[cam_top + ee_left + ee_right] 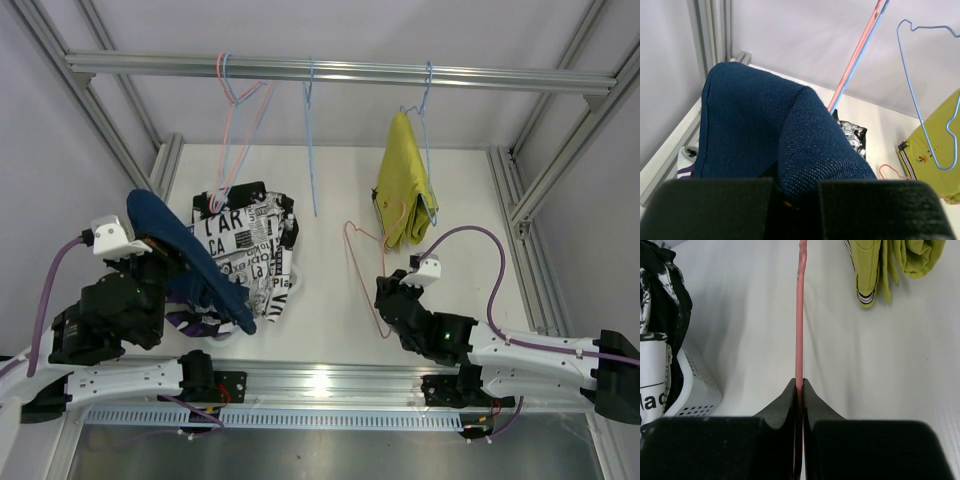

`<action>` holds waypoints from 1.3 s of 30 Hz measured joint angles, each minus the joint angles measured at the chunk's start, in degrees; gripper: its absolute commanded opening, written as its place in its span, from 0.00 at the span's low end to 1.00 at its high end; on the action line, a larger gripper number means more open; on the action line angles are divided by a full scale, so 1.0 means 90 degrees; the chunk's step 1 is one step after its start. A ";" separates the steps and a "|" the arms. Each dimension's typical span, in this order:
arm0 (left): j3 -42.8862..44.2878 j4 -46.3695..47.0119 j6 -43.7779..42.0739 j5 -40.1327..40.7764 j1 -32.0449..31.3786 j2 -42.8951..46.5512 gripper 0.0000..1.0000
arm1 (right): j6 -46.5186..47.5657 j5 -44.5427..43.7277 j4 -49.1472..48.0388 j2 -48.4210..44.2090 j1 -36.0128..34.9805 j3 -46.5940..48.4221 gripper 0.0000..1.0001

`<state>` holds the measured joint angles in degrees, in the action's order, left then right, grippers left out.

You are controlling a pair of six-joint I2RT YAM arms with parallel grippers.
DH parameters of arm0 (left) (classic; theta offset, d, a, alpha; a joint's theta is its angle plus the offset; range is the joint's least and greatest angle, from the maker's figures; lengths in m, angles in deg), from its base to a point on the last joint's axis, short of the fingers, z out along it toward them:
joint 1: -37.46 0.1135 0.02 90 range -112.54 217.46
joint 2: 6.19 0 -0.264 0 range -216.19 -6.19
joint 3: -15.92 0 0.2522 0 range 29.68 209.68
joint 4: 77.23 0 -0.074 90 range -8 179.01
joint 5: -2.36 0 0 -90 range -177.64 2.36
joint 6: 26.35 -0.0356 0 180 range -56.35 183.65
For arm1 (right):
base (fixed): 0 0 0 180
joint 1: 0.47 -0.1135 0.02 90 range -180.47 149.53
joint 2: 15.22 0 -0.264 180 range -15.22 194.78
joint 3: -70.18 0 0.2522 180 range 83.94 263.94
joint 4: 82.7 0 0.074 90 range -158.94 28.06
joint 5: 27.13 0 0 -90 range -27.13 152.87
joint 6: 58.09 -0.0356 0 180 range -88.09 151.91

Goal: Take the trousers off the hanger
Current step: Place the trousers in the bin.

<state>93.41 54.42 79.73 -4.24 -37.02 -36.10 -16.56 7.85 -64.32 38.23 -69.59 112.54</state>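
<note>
Navy trousers (755, 125) — dense knit, draped, folded

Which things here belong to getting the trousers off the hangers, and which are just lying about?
In the job: navy trousers in the left gripper; pink hanger in the right gripper; yellow trousers on a blue hanger.
Lying about: empty pink hanger and empty blue hanger on the rail; printed trousers in the white basket.
</note>
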 measured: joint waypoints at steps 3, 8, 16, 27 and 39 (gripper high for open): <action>-0.0104 -0.0092 0.0172 0.0078 0.0005 0.0017 0.01 | -0.0012 0.0015 -0.0024 0.0024 0.0034 -0.0049 0.00; -0.0406 -0.0420 0.0891 0.0134 0.0063 -0.0005 0.01 | -0.0049 0.0051 -0.0066 0.0041 0.0070 -0.0092 0.00; -0.0797 -0.0950 0.2278 0.0044 0.0663 -0.1134 0.01 | -0.0068 0.0117 -0.0238 0.0068 0.0085 -0.0233 0.00; -0.1234 -0.1311 0.4403 -0.0697 0.2195 -0.2443 0.02 | -0.0066 0.0214 -0.0323 -0.0267 0.0097 -0.0408 0.00; -0.0056 -0.2735 0.6295 -0.1163 0.2868 -0.4969 0.99 | -0.0063 0.0267 -0.0253 -0.0376 0.0100 -0.0452 0.00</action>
<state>92.90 29.81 136.38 -14.71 -11.20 -80.82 -17.13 10.25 -66.59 34.85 -68.70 108.47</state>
